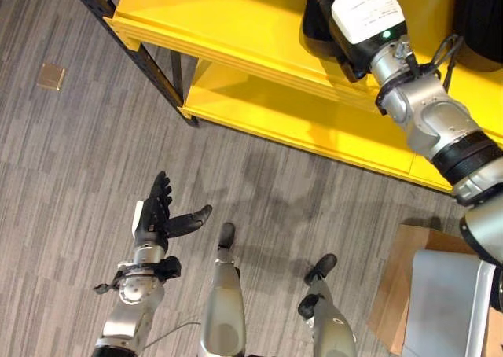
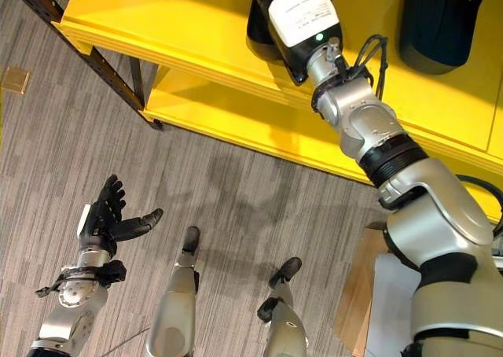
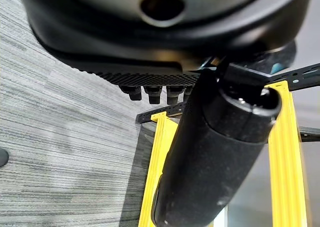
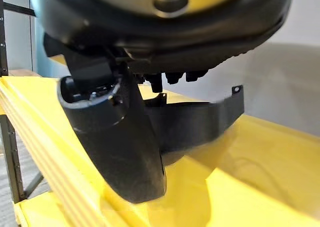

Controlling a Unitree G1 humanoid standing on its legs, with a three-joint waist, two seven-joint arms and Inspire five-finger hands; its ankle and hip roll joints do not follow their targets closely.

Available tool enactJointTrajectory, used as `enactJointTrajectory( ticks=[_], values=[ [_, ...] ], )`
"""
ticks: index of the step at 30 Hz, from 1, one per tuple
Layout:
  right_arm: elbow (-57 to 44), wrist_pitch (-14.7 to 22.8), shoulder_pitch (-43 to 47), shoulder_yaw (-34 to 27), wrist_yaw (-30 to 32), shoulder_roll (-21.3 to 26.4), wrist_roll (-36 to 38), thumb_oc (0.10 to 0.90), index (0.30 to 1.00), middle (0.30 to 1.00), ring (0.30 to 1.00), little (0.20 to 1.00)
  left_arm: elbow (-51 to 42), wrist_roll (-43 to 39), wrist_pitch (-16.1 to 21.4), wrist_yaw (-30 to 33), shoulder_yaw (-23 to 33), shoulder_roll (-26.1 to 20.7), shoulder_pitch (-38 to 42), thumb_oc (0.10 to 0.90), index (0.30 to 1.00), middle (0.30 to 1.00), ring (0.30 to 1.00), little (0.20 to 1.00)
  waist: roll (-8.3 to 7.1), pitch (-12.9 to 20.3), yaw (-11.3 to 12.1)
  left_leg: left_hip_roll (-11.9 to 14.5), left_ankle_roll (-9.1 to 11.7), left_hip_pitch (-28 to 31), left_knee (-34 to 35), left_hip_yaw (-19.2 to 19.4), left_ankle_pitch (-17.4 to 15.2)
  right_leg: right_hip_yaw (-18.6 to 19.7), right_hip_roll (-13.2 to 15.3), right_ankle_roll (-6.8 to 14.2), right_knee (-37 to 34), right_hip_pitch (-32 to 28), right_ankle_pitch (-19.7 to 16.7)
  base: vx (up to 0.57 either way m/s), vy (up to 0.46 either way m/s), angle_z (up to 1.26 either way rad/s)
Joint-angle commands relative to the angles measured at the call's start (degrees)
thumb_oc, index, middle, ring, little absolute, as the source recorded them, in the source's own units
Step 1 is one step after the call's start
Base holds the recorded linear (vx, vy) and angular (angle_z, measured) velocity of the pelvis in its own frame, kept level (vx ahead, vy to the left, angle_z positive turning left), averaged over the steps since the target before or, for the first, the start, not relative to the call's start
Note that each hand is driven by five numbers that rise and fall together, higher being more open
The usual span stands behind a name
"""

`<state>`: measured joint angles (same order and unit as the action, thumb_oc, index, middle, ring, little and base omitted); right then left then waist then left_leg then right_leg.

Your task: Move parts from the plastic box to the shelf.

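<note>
My right hand (image 4: 112, 137) reaches over the top level of the yellow shelf (image 1: 236, 27). Its thumb and fingers are spread over a black curved part (image 4: 200, 119), which rests on the yellow board. From the head, that part (image 2: 263, 23) shows as a dark shape under my right wrist. A second black part (image 2: 436, 19) lies further right on the same level. My left hand (image 1: 161, 215) hovers low over the floor, fingers straight and holding nothing; its thumb (image 3: 215, 152) stands out in the left wrist view.
The shelf has a lower yellow level (image 1: 314, 121) and a black frame leg (image 1: 157, 66). A pale grey box (image 1: 444, 302) rests on brown cardboard (image 1: 401, 270) at the lower right. A small brown square (image 1: 51, 75) lies on the grey floor.
</note>
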<state>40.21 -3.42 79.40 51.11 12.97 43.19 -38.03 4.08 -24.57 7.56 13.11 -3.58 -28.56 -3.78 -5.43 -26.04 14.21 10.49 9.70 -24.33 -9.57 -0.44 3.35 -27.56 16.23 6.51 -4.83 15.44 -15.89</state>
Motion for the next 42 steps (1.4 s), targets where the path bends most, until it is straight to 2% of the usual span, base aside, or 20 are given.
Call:
enactJointTrajectory(
  ticks=[1, 10, 20, 21, 22, 25, 27, 29, 30, 31, 33, 39, 42],
  values=[
    [-3.43, -1.27, 9.08, 0.99, 3.21, 3.38, 0.96, 0.9, 1.0, 1.0, 1.0, 1.0, -5.49, -1.42, 5.05, 0.03, 1.35, -5.04, -1.69, 0.9, 1.0, 1.0, 1.0, 1.0, -1.69, 3.73, 0.12, -0.55, -2.37, 4.13, 2.67, 2.92, -3.01, -0.3, 4.89, 7.9, 5.66, -11.04, 6.21, 0.0, 0.0, 0.0],
    [-8.89, -0.78, 8.88, -1.56, 4.24, 5.18, 2.34, 0.9, 1.0, 1.0, 1.0, 1.0, -4.45, -1.41, 4.32, -0.3, 2.01, -5.19, -1.89, 0.9, 1.0, 1.0, 1.0, 1.0, -1.89, 5.29, -0.29, -0.36, -2.37, 5.46, 3.15, 2.86, -3.0, -0.05, 4.87, 7.85, 5.83, -11.95, 6.76, 0.0, -0.001, -0.01],
    [-12.05, -0.05, 6.64, -4.23, 4.3, 5.11, 3.66, 0.9, 1.0, 1.0, 1.0, 1.0, -3.62, -1.49, 4.19, -0.36, 3.03, -5.09, -2.74, 0.9, 1.0, 1.0, 1.0, 1.0, -2.35, 6.59, -0.15, -0.46, -2.3, 6.41, 4.27, 2.59, -2.5, -0.67, 4.56, 7.93, 5.17, -13.18, 6.54, -0.01, 0.002, 0.0],
    [-12.24, 0.02, 6.08, -4.73, 4.21, 4.86, 4.11, 0.9, 1.0, 1.0, 1.0, 1.0, -3.66, -1.46, 4.13, -0.43, 2.96, -4.95, -2.76, 0.9, 1.0, 1.0, 1.0, 1.0, -2.38, 6.32, -0.05, -0.9, -2.81, 5.85, 4.09, 3.0, -1.29, -1.45, 5.03, 7.41, 5.2, -12.82, 5.63, 0.0, 0.0, 0.0],
    [-12.43, 0.01, 5.74, -5.0, 4.13, 4.74, 4.21, 0.9, 1.0, 1.0, 1.0, 1.0, -3.47, -1.54, 4.07, -0.39, 3.05, -4.94, -2.83, 0.9, 1.0, 1.0, 1.0, 1.0, -2.34, 6.74, -0.09, -0.55, -2.35, 6.53, 4.41, 2.52, -2.45, -0.8, 4.52, 7.92, 5.1, -13.37, 6.54, 0.0, 0.0, 0.0],
    [-13.17, 0.07, 4.42, -6.32, 4.38, 4.65, 4.77, 0.9, 1.0, 1.0, 1.0, 1.0, -3.29, -1.53, 3.9, -0.37, 3.17, -4.73, -2.91, 0.9, 1.0, 1.0, 1.0, 1.0, -2.52, 6.89, -0.16, -0.72, -2.48, 6.65, 4.63, 2.49, -2.3, -0.93, 4.56, 7.94, 5.01, -13.52, 6.39, 0.02, -0.011, 0.01],
    [-14.81, 0.27, 2.99, -8.09, 4.81, 4.52, 5.84, 0.9, 1.0, 1.0, 1.0, 1.0, -3.43, -1.52, 3.77, -0.4, 3.16, -4.52, -3.01, 0.9, 1.0, 1.0, 1.0, 1.0, -2.47, 6.59, -0.16, -0.99, -2.95, 6.24, 4.48, 3.05, -1.16, -1.63, 4.98, 7.43, 5.06, -13.23, 5.5, -0.07, 0.026, 0.0],
    [-17.77, 0.3, -0.69, -12.56, 6.43, 3.77, 8.61, 0.9, 1.0, 1.0, 1.0, 1.0, -3.15, -1.36, 3.37, 0.23, 3.4, -3.87, -2.96, 0.9, 1.0, 1.0, 1.0, 1.0, -2.33, 6.58, -0.68, -1.1, -3.12, 6.36, 4.52, 3.26, -1.17, -1.54, 5.1, 7.43, 5.09, -13.07, 5.36, -0.04, 0.019, 0.0],
    [-17.94, 0.26, -0.95, -12.78, 6.39, 3.81, 8.57, 0.9, 1.0, 1.0, 1.0, 1.0, -3.16, -1.36, 3.37, 0.24, 3.37, -3.98, -3.01, 0.9, 1.0, 1.0, 1.0, 1.0, -2.42, 6.62, -0.62, -1.11, -3.11, 6.38, 4.53, 3.27, -1.17, -1.54, 5.11, 7.44, 5.08, -13.09, 5.36, 0.0, 0.0, 0.0],
    [-20.11, 0.68, -4.44, -16.96, 7.78, 2.51, 11.49, 0.9, 1.0, 1.0, 1.0, 1.0, -3.02, -0.97, 3.13, 0.74, 3.52, -3.31, -2.97, 0.9, 1.0, 1.0, 1.0, 1.0, -2.14, 6.49, -1.18, -1.08, -3.22, 6.51, 4.58, 3.48, -1.21, -1.29, 5.12, 7.42, 5.18, -12.99, 5.33, 0.0, 0.0, 0.0],
    [-21.6, 0.76, -6.4, -19.07, 8.43, 2.09, 12.35, 0.9, 1.0, 1.0, 1.0, 1.0, -3.04, -0.85, 3.01, 0.99, 3.61, -3.14, -3.03, 0.9, 1.0, 1.0, 1.0, 1.0, -2.12, 6.52, -1.39, -1.06, -3.26, 6.59, 4.6, 3.67, -1.26, -1.15, 5.16, 7.42, 5.22, -12.86, 5.31, 0.0, 0.0, 0.0],
    [-27.75, 2.32, -16.57, -28.45, 10.87, -2.22, 18.82, 0.9, 1.0, 1.0, 1.0, 1.0, -2.93, -0.21, 2.24, 1.36, 2.94, -1.77, -3.38, 0.9, 1.0, 1.0, 1.0, 1.0, -1.75, 6.44, -2.41, -1.1, -3.51, 6.44, 4.33, 4.26, -1.27, -0.81, 5.26, 7.22, 5.44, -12.43, 5.68, 0.0, 0.0, 0.0],
    [-31.75, 4.8, -23.96, -33.59, 11.78, -6.16, 26.25, 0.9, 1.0, 1.0, 1.0, 1.0, -2.83, 0.55, 1.22, 1.3, 2.19, -0.83, -3.76, 0.9, 1.0, 1.0, 1.0, 1.0, -1.41, 6.1, -3.51, -0.91, -3.6, 6.33, 3.99, 4.41, -1.27, -0.4, 5.36, 7.13, 5.74, -12.02, 5.85, -0.01, 0.003, -0.03]
  ],
)
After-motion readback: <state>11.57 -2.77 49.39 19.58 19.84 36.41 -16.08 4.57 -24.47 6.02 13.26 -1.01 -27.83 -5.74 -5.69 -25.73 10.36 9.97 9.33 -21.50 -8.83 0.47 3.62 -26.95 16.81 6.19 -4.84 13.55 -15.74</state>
